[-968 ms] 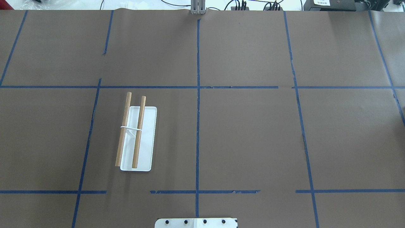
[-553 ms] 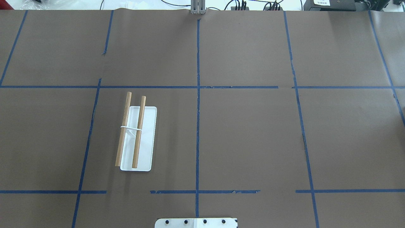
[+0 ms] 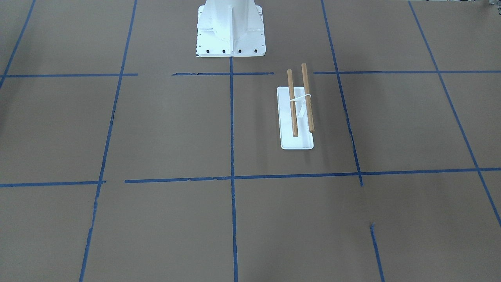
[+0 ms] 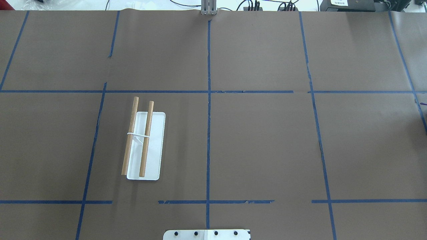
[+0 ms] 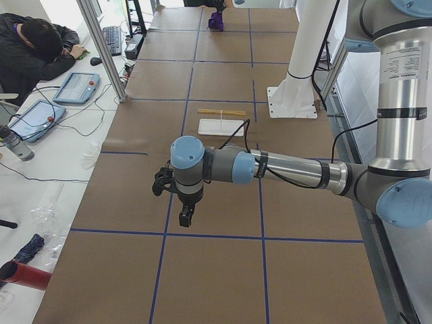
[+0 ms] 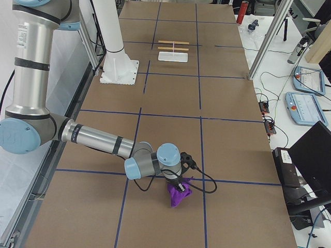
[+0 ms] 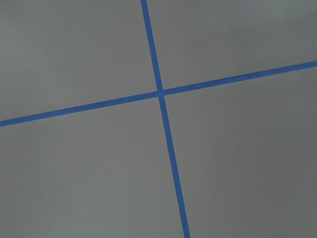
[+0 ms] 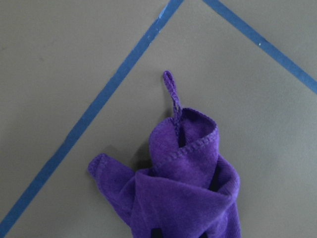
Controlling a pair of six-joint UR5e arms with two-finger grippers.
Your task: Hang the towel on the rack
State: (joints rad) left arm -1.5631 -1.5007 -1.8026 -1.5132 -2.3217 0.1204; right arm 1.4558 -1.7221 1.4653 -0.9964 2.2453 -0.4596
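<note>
The purple towel (image 8: 183, 183) lies bunched on the brown table, its hanging loop (image 8: 171, 89) pointing away. In the exterior right view the towel (image 6: 179, 196) sits directly under my right gripper (image 6: 178, 187), which is down on it at the table's right end. I cannot tell whether the jaws are shut. The rack (image 4: 143, 143) has two brown rods over a white base and stands bare on my left side, as the front view (image 3: 299, 113) also shows. My left gripper (image 5: 183, 219) hangs above the table's left end, apparently empty. I cannot tell its state.
The white robot pedestal (image 3: 231, 31) stands at the near table edge, close to the rack. Blue tape lines (image 7: 161, 94) grid the brown table. An operator (image 5: 34, 47) sits at a side desk with tablets (image 5: 74, 86). A metal post (image 4: 208, 8) stands at the far edge.
In the overhead view the rack has not moved. A thin purple sliver now shows at the right edge, where earlier there was only shadow.
</note>
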